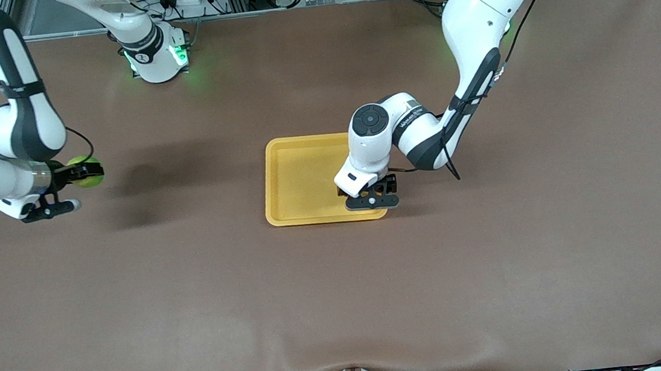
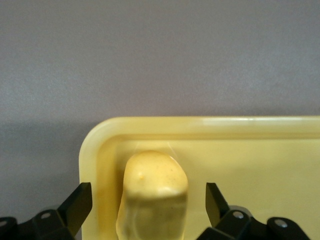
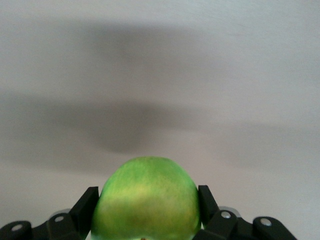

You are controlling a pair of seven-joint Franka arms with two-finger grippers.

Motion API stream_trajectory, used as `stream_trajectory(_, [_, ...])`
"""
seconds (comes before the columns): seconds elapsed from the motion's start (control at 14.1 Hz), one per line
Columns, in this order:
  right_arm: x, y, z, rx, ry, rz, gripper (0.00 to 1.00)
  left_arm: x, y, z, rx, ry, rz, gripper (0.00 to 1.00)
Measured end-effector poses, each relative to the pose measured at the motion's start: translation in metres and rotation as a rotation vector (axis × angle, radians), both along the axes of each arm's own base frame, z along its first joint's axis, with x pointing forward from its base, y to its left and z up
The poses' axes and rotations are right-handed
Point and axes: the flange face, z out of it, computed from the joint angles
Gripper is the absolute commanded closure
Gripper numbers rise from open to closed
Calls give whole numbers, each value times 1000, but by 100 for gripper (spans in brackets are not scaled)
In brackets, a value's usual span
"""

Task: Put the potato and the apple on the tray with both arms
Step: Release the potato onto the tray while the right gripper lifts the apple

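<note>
The potato (image 2: 155, 192), a yellow oblong lump, lies in a corner of the yellow tray (image 2: 200, 125). My left gripper (image 2: 148, 192) is open around it, one finger on each side with a gap between each finger and the potato. In the front view the left gripper (image 1: 371, 197) is low over the corner of the tray (image 1: 299, 176) nearest the front camera at the left arm's end, and it hides the potato. My right gripper (image 1: 79, 171) is shut on the green apple (image 1: 90, 180), up in the air over the table at the right arm's end. The right wrist view shows the apple (image 3: 145, 190) clamped in the right gripper (image 3: 148, 196).
The brown table (image 1: 342, 305) stretches wide around the tray. The right arm's green-lit base (image 1: 158, 59) stands at the table's edge farthest from the front camera. The left arm's forearm (image 1: 471, 75) slants down over the table toward the tray.
</note>
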Motion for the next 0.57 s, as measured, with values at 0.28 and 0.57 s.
stream_trajectory(0.28, [4, 67, 11, -14, -5, -45, 100, 16, 8, 22, 11, -24, 24, 0])
stream_trajectory(0.57, [2, 146, 20, -33, -12, -95, 100, 49, 44, 87, 26, -66, 51, 0])
